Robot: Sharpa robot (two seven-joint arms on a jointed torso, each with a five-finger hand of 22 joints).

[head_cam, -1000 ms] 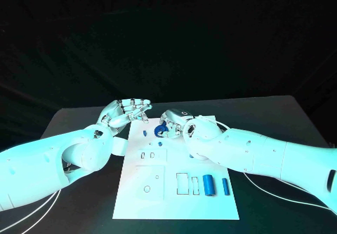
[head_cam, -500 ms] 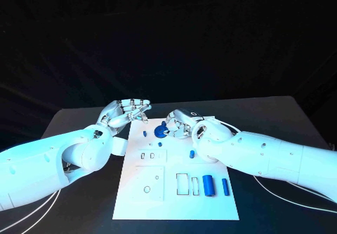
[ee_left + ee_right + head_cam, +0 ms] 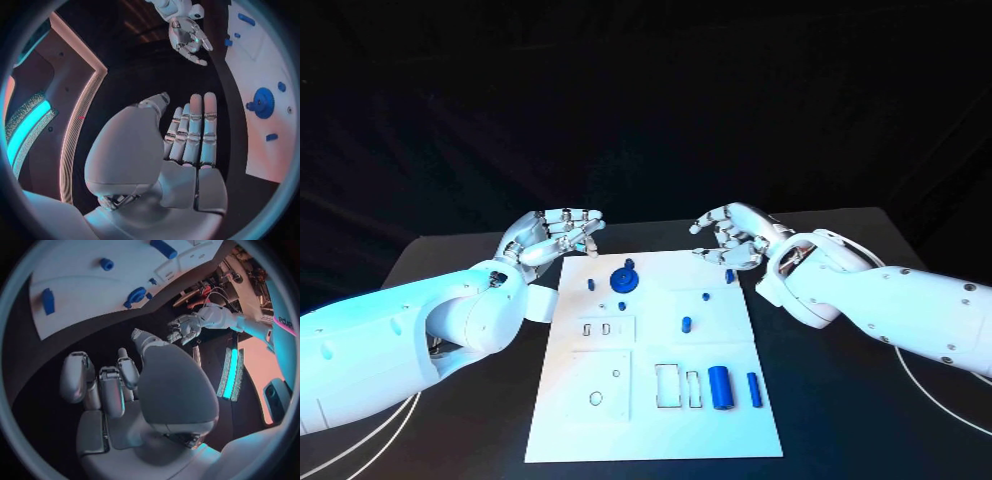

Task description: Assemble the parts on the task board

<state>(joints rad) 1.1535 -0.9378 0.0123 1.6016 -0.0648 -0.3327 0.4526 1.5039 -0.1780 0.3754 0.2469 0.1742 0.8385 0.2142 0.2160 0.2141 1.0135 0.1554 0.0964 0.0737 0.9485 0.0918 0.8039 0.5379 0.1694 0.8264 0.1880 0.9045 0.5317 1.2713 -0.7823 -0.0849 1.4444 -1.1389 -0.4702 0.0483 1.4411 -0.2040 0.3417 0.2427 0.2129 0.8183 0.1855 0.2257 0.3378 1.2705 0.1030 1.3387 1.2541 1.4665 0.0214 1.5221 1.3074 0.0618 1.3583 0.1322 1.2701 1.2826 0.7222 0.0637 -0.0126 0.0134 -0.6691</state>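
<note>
A blue gear (image 3: 625,275) stands at the far end of the white task board (image 3: 646,425) on the black surface (image 3: 877,420), with smaller blue parts (image 3: 720,385) scattered nearer. The left hand (image 3: 557,234) hovers off the board's far-left corner, the right hand (image 3: 737,233) off its far-right corner, fingers of both loosely curled and grasping nothing.

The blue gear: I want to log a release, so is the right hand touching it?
Apart. In the head view the right hand sits off the task board's far right corner, with bare board between it and the blue gear.
</note>
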